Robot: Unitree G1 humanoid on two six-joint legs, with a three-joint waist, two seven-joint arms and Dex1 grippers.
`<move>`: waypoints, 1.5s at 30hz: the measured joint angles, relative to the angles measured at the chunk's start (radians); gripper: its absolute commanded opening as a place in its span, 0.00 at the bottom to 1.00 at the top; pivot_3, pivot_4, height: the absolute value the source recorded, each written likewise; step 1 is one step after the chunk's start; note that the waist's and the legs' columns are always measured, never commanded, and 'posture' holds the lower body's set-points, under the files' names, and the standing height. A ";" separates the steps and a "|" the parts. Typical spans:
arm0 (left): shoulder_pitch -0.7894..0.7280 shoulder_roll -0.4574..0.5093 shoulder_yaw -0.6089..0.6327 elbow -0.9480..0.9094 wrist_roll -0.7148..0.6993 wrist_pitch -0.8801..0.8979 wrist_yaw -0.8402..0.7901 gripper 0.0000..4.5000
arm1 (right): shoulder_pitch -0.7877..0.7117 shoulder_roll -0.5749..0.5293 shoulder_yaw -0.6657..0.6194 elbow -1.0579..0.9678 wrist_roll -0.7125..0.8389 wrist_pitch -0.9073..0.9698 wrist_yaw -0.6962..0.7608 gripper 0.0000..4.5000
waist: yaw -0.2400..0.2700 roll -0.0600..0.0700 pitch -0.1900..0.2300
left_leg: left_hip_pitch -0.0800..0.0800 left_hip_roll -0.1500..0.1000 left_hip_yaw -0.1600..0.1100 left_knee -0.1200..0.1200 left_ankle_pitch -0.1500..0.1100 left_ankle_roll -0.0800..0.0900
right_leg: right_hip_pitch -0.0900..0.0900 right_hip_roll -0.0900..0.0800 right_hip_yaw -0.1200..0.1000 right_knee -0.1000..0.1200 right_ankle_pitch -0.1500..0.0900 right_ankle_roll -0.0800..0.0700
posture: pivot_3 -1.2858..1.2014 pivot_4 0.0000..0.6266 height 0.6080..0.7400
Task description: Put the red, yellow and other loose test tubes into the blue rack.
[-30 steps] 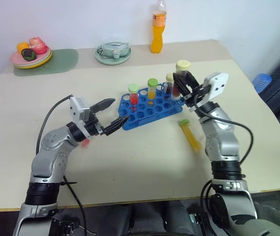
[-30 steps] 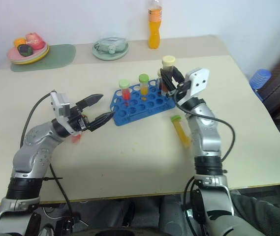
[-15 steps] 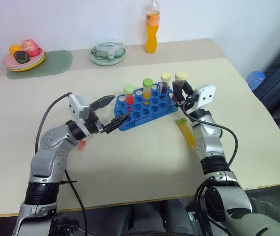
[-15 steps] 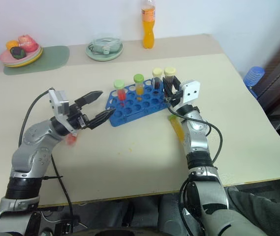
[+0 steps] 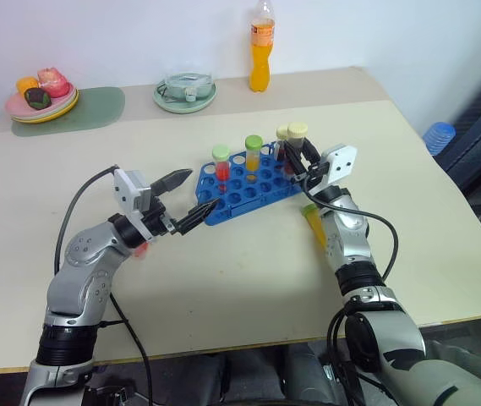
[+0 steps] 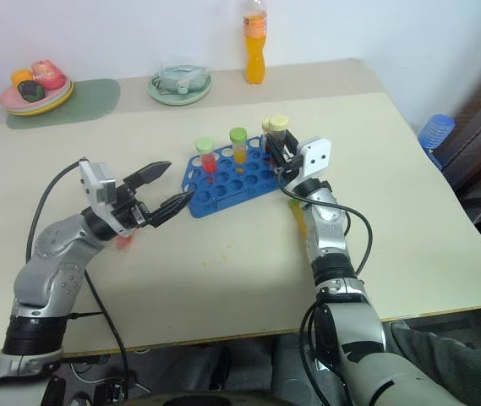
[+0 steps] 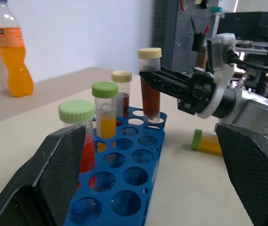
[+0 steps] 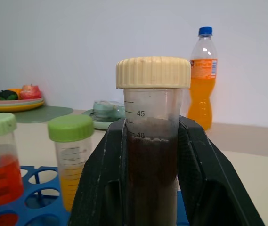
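The right gripper [image 7: 159,82] clamps a brown tube [image 7: 150,84], probably seated in the rack [image 7: 124,174]; early release may tip it. The left gripper [image 5: 185,199], beside the rack, is open.

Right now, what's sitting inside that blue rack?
The blue rack holds four upright tubes: red, yellow, and two brown ones, one gripped by the right gripper. Its bottom end is hidden.

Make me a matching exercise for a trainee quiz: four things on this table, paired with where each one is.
Things:
1. brown tube
2. yellow tube with green cap
3. red tube
4. orange bottle

Places:
A. lying on the table beside the blue rack
B. far edge of the table
C. clamped in the right hand
D. standing in the rack

Pairs: 1-C, 2-A, 3-D, 4-B
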 measured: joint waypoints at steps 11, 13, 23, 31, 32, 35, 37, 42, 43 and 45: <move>0.015 0.000 0.000 0.000 0.000 0.000 0.005 1.00 | 0.016 -0.007 -0.002 -0.005 0.000 -0.017 -0.013 0.17 | 0.003 0.000 -0.001 | 0.000 0.000 0.000 0.000 0.000 0.000 | 0.001 0.000 0.000 0.000 0.000 0.000 | 0.52 0.24 1.00; 0.015 0.000 0.000 0.000 0.000 0.000 0.004 1.00 | 0.016 -0.012 -0.002 -0.005 0.000 -0.017 -0.012 0.17 | 0.004 0.000 -0.001 | 0.000 0.000 0.000 0.000 0.000 0.000 | 0.001 0.000 0.000 0.000 0.000 0.000 | 0.52 0.24 1.00; 0.014 0.000 0.000 0.000 -0.001 0.000 -0.002 1.00 | 0.017 -0.042 -0.008 -0.005 0.000 -0.018 -0.023 0.17 | 0.006 0.000 -0.001 | 0.000 0.000 0.000 0.001 0.000 0.000 | 0.001 0.000 0.000 0.000 0.000 0.000 | 0.52 0.24 1.00; 0.015 0.000 0.000 0.000 -0.001 -0.001 -0.006 1.00 | 0.035 -0.053 -0.020 -0.016 0.010 -0.018 -0.020 0.17 | 0.002 0.000 -0.001 | 0.000 0.000 0.000 0.000 0.000 0.000 | 0.001 0.000 0.000 0.000 0.000 0.000 | 0.52 0.24 1.00; 0.015 0.000 0.000 0.000 -0.001 -0.001 -0.006 1.00 | 0.038 -0.052 -0.019 -0.020 0.010 -0.017 -0.019 0.17 | 0.003 0.000 -0.001 | 0.000 0.000 0.000 0.001 0.000 0.000 | 0.001 0.000 0.000 0.000 0.000 0.000 | 0.52 0.24 1.00; 0.017 0.000 0.000 0.000 -0.001 -0.002 -0.007 1.00 | 0.039 -0.046 -0.015 -0.022 0.009 -0.017 -0.019 0.17 | 0.001 0.000 -0.001 | 0.000 0.000 0.000 0.000 0.000 0.000 | 0.001 0.000 0.000 0.000 0.000 0.000 | 0.52 0.24 1.00; 0.021 0.000 0.000 0.000 -0.001 -0.002 -0.007 1.00 | 0.039 -0.043 -0.011 -0.022 0.009 -0.018 -0.018 0.17 | 0.001 0.000 -0.001 | 0.001 0.000 0.000 0.000 0.000 0.000 | 0.001 0.000 0.000 0.000 0.000 0.000 | 0.52 0.24 1.00; 0.022 0.000 0.000 0.000 -0.001 -0.002 -0.007 1.00 | 0.034 -0.027 0.005 -0.021 0.008 -0.017 -0.010 0.17 | 0.002 0.000 -0.001 | 0.001 0.000 0.000 0.000 0.000 0.000 | 0.001 0.000 0.000 0.000 0.000 0.000 | 0.52 0.24 1.00; 0.023 0.000 0.000 0.000 -0.001 -0.003 -0.007 1.00 | 0.032 -0.026 0.007 -0.013 0.006 -0.012 -0.009 0.17 | 0.002 0.000 -0.001 | 0.000 0.000 0.000 0.001 0.000 0.000 | 0.001 0.000 0.000 0.000 0.000 0.000 | 0.52 0.24 1.00; 0.030 0.000 0.001 0.000 0.000 -0.003 -0.005 1.00 | 0.032 -0.026 0.006 0.011 0.005 0.002 -0.009 0.17 | 0.001 0.000 -0.001 | 0.000 0.000 0.000 0.000 0.000 0.000 | 0.000 0.000 0.000 0.000 0.000 0.000 | 0.52 0.24 1.00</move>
